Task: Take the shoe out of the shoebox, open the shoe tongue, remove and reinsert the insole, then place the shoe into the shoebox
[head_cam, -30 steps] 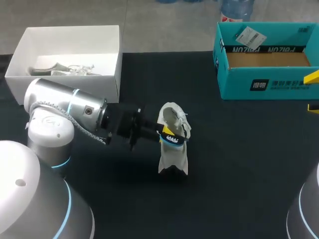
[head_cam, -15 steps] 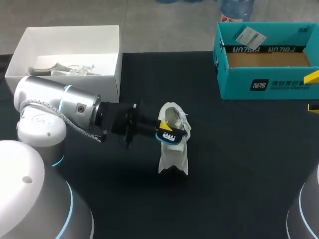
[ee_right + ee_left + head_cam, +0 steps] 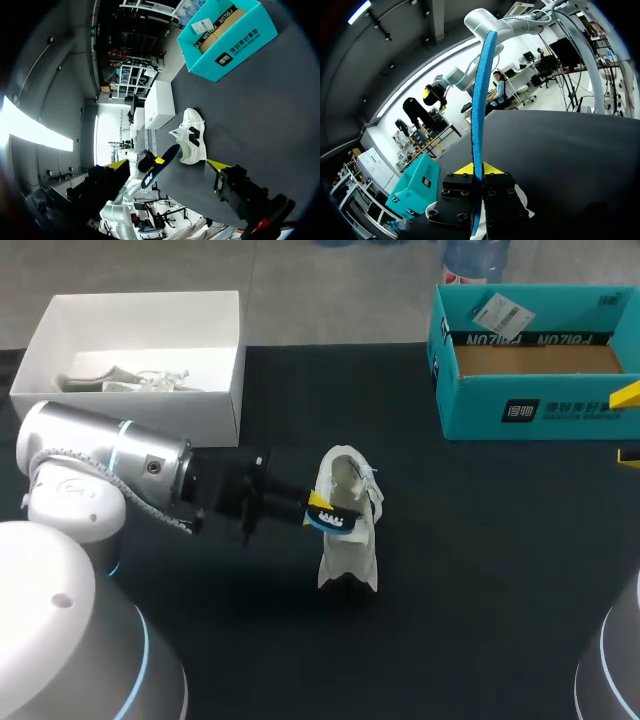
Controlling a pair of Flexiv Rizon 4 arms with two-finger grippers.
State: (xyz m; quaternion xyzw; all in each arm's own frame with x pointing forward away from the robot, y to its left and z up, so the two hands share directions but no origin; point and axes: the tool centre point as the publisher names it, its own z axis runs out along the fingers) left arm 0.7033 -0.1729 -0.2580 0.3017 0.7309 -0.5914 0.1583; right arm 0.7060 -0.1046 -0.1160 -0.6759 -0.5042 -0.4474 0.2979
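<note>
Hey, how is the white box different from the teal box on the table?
The white box sits at the table's far left, the teal box at its far right. The white box holds a pale laced item; the teal box shows only a bare brown floor. The teal box has print on its front wall and a paper label at its rear wall; the white box is plain. Both stand open, with no lid on.

This looks like a robotics lab. Two large grey-and-white robot arms with glowing blue rings, the left arm (image 3: 100,470) and the right arm (image 3: 620,680), stand at a matte black table (image 3: 480,570). A teal shoebox (image 3: 530,410) and an open white box (image 3: 140,340) sit along its far edge.
</note>
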